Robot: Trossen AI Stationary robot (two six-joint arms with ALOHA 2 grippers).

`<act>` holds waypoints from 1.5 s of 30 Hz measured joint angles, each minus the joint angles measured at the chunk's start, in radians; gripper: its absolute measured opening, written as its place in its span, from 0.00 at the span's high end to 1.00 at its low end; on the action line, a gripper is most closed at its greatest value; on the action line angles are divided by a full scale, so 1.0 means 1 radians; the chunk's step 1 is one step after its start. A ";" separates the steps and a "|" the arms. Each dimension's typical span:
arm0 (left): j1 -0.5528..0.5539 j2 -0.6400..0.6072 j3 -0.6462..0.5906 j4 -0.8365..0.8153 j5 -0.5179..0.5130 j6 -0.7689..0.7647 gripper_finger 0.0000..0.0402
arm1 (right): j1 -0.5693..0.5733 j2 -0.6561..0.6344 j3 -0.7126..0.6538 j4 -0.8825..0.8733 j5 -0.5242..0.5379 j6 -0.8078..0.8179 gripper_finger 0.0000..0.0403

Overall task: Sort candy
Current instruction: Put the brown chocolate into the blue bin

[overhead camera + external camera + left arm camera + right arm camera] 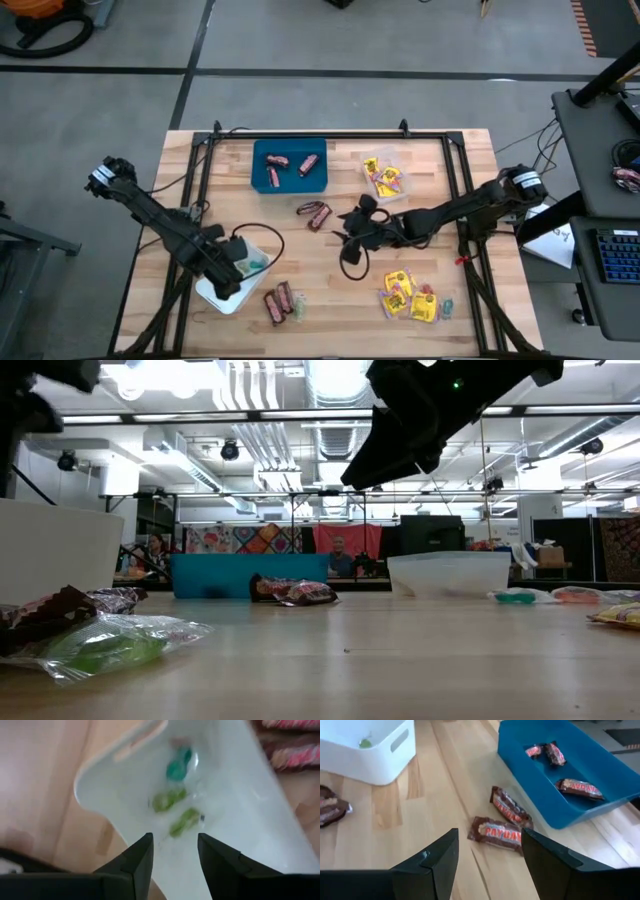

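My left gripper [175, 837] [232, 272] hangs open, pointing down over the white tray [235, 795] at the table's near left. Three small green and teal sweets [170, 799] lie on the tray floor just beyond its fingertips, with nothing between the fingers. My right gripper [490, 831] [345, 225] stands open at mid-table, slanting down toward the left. Two brown-red mini bars [501, 832] [315, 214] lie flat on the wood just ahead of it, untouched. The blue tray [290, 165] at the far side holds three more bars [577, 787].
A clear tray [385, 178] with yellow packets sits far right of centre. More yellow packets and pastel sweets [410, 297] lie near the front right. Two brown bars and a green sweet [280, 302] lie at the front beside the white tray. A black frame [330, 135] borders the table.
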 joint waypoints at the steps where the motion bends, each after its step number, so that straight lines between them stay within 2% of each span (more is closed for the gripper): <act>1: 0.000 0.000 0.012 0.000 -0.028 0.021 0.65 | 0.000 -0.005 0.000 -0.015 0.000 0.000 0.49; 4: 0.000 -0.002 0.049 0.007 -0.154 0.094 0.65 | 0.000 -0.016 0.000 -0.029 0.000 0.001 0.49; 7: 0.000 -0.003 0.080 0.044 -0.328 0.184 0.65 | -0.002 -0.021 0.010 -0.056 -0.001 0.000 0.49; 11: 0.009 -0.003 0.089 0.178 -0.607 0.319 0.65 | -0.002 -0.026 0.060 -0.157 0.000 0.000 0.49; 14: 0.032 -0.003 0.077 0.314 -0.707 0.449 0.65 | -0.002 -0.029 0.111 -0.255 0.000 0.000 0.49; 18: 0.074 0.004 0.049 0.520 -0.717 0.605 0.65 | -0.001 -0.029 0.178 -0.400 0.000 -0.001 0.49; 21: 0.112 0.017 0.010 0.671 -0.676 0.728 0.65 | 0.003 -0.033 0.221 -0.511 0.000 0.005 0.49; 24: 0.166 0.023 -0.053 0.864 -0.607 0.812 0.65 | 0.003 -0.052 0.232 -0.566 0.000 0.006 0.49; 29: 0.270 0.049 -0.206 1.230 -0.431 0.869 0.64 | 0.007 -0.126 0.201 -0.597 0.001 0.036 0.49; 32: 0.317 0.078 -0.284 1.411 -0.392 0.868 0.62 | 0.014 -0.176 0.167 -0.586 0.002 0.061 0.49; 38: 0.357 0.176 -0.347 1.594 -0.404 0.861 0.49 | 0.027 -0.245 0.089 -0.578 0.010 0.136 0.49; 45: 0.380 0.326 -0.314 1.598 -0.517 0.852 0.38 | 0.027 -0.255 0.043 -0.503 0.012 0.138 0.49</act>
